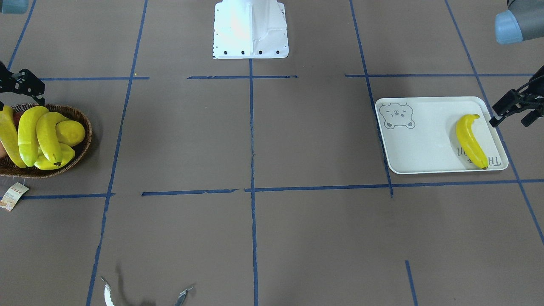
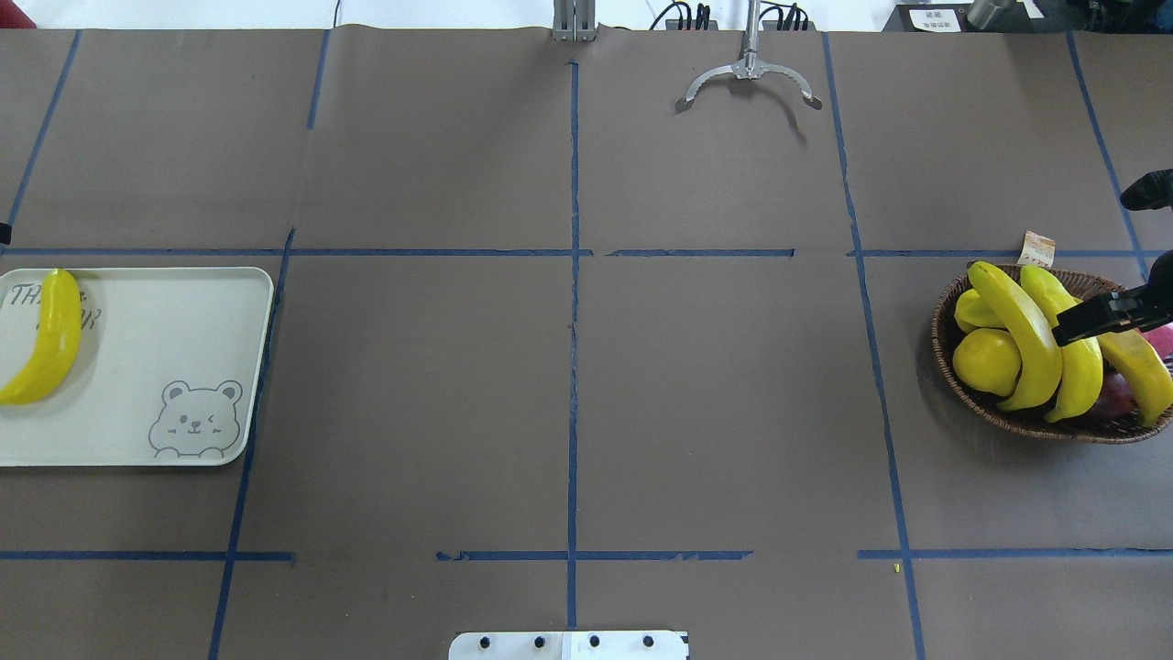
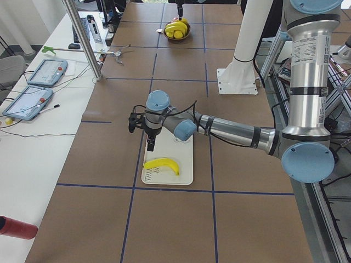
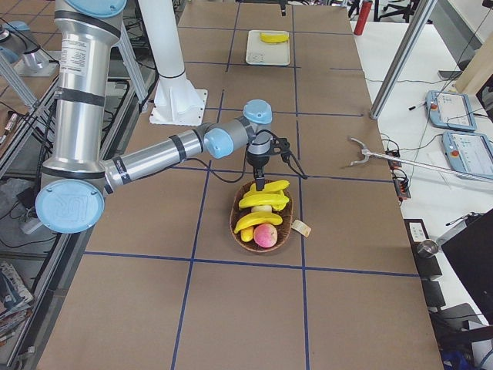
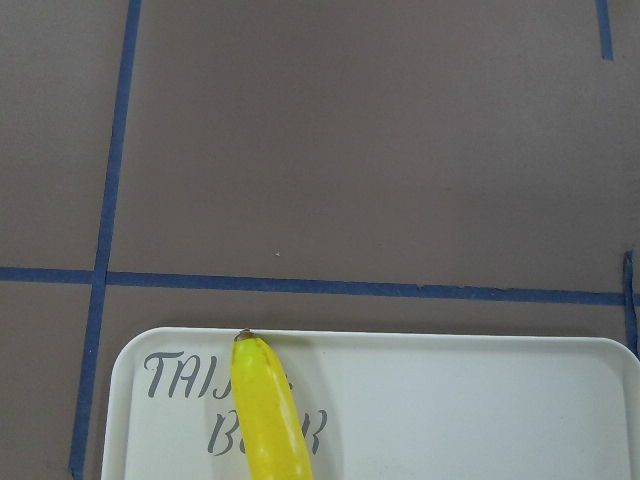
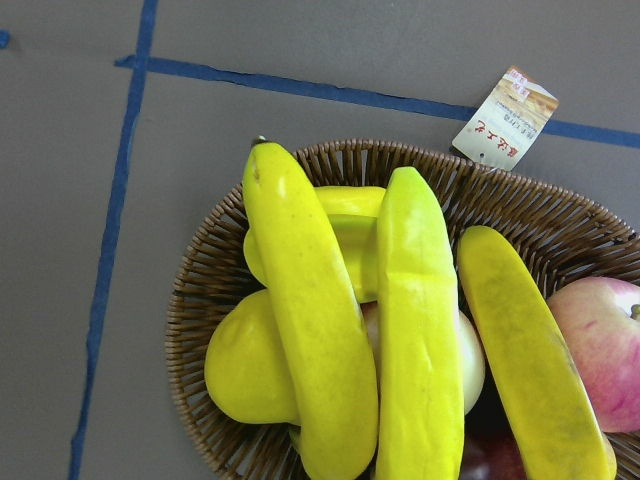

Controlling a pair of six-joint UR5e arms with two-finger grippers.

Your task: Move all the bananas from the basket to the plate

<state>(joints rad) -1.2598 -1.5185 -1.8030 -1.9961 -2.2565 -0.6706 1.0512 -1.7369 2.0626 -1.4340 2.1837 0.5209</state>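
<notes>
Three bananas (image 2: 1022,335) lie across the round wicker basket (image 2: 944,321) at the table's right; the right wrist view shows them side by side (image 6: 310,330). My right gripper (image 2: 1090,323) hangs just above them and looks open and empty. One banana (image 2: 46,339) lies on the off-white bear plate (image 2: 165,321) at the left, over the lettering (image 5: 270,410). My left gripper (image 1: 510,122) hovers open and empty just past the plate's outer edge.
The basket also holds a lemon (image 2: 985,360), a ridged yellow starfruit (image 6: 340,240) and a red apple (image 6: 600,340). A paper tag (image 2: 1037,247) lies behind the basket. Metal tongs (image 2: 750,73) sit at the far edge. A white stand is midway along the table's near edge.
</notes>
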